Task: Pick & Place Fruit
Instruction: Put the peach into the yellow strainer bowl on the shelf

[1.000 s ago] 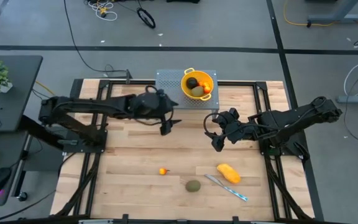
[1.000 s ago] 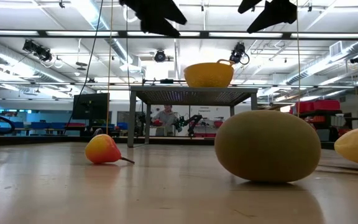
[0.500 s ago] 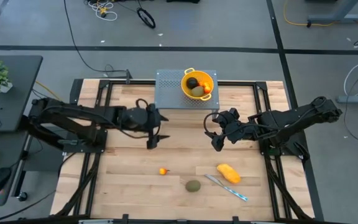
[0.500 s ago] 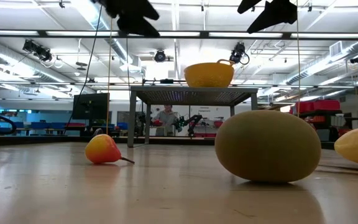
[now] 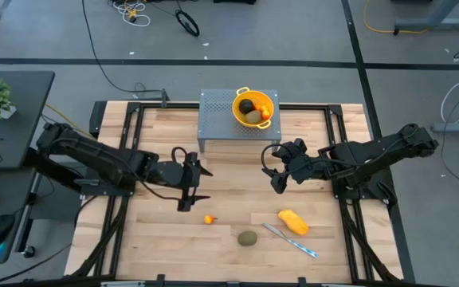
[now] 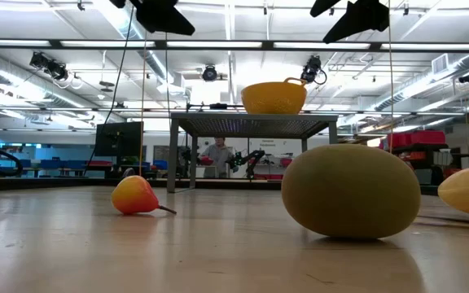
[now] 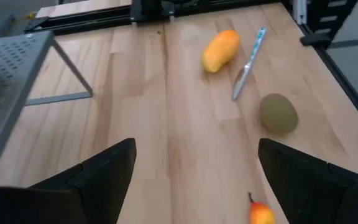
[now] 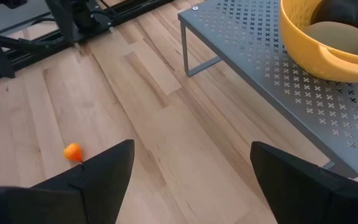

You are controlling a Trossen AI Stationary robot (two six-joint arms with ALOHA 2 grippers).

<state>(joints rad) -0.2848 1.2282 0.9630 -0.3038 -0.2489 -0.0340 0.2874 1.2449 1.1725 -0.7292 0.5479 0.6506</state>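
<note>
Three fruits lie on the wooden table: a small orange-red fruit (image 5: pixel 208 219), an olive-green oval (image 5: pixel 248 237) and a yellow-orange oblong (image 5: pixel 293 222). A dark ball (image 5: pixel 247 105), a second green oval (image 5: pixel 253 117) and some orange pieces (image 5: pixel 265 114) sit in the yellow colander (image 5: pixel 240 96). My left gripper (image 5: pixel 191 199) hangs open above the table, just left of and beyond the small fruit (image 7: pixel 261 214). My right gripper (image 5: pixel 273 177) hangs open right of centre, nearer than the rack.
The colander stands on a grey perforated rack (image 5: pixel 217 115) at the far middle of the table. A silver-and-blue knife (image 5: pixel 291 241) lies beside the oblong fruit, near the front right. Bare wood lies between the two grippers and along the left side.
My left gripper has swung away from the rack toward the table's near edge and a little left, sinking slightly, and now hangs close to the small orange-red fruit. Its fingers have stayed open. The fruits have not moved.
</note>
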